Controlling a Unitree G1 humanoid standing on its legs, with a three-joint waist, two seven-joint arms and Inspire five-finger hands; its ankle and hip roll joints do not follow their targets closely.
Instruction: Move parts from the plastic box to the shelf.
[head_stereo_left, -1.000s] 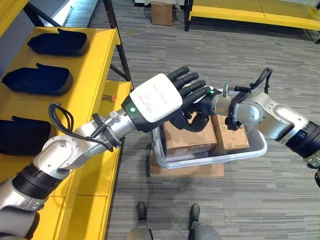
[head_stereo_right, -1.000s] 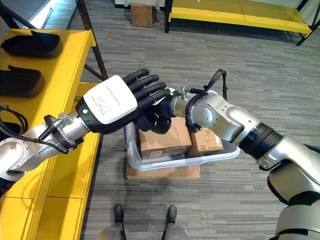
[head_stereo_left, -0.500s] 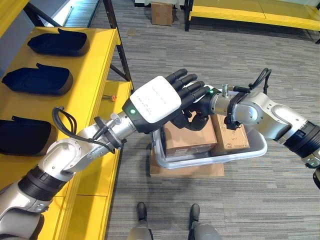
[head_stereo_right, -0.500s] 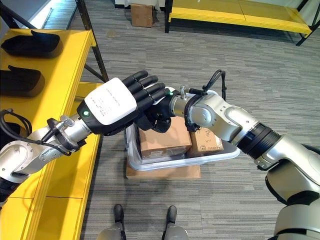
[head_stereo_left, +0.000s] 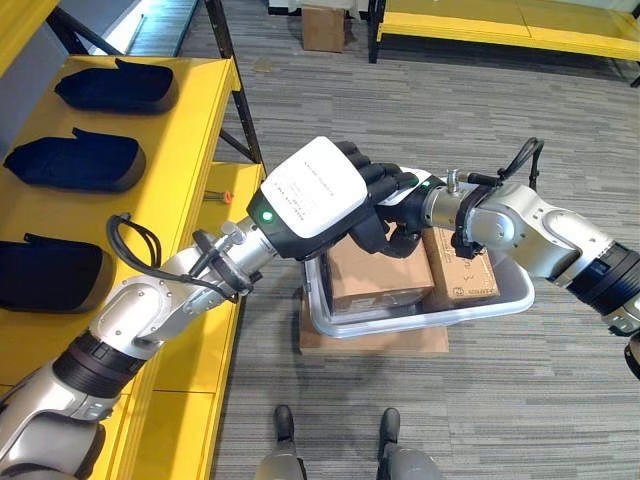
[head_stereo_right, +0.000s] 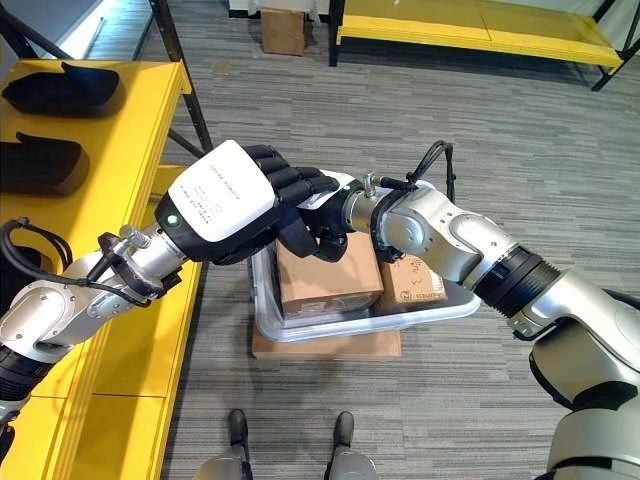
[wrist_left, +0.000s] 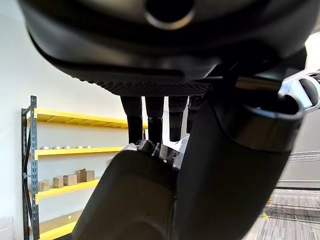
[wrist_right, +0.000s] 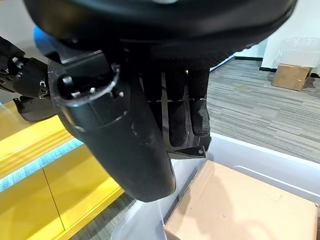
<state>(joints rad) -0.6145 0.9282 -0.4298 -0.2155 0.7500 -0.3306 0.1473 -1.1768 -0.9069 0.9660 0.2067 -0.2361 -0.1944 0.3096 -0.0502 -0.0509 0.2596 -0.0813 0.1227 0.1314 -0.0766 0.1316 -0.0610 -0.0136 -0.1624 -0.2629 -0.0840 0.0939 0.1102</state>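
My right hand hangs above the white plastic box (head_stereo_left: 505, 297), its fingers curled. My left hand (head_stereo_left: 315, 190), white cover facing up, reaches in from the shelf side. Its fingers (head_stereo_left: 385, 185) curl down over my right hand. In the left wrist view those fingers (wrist_left: 155, 117) go down behind my right hand's dark rounded bulk (wrist_left: 140, 200). No part shows between the two hands.
The box holds two cardboard cartons (head_stereo_left: 365, 280) (head_stereo_left: 462, 275) and rests on a cardboard sheet (head_stereo_left: 375, 342). The yellow shelf (head_stereo_left: 190, 150) on the left carries three black parts (head_stereo_left: 115, 85) (head_stereo_left: 75, 160) (head_stereo_left: 45, 275). Another carton (head_stereo_left: 323, 25) stands on the carpet at the back.
My left hand's fingers were straight and spread; they have now curled down over my right hand. The right arm has hardly moved.
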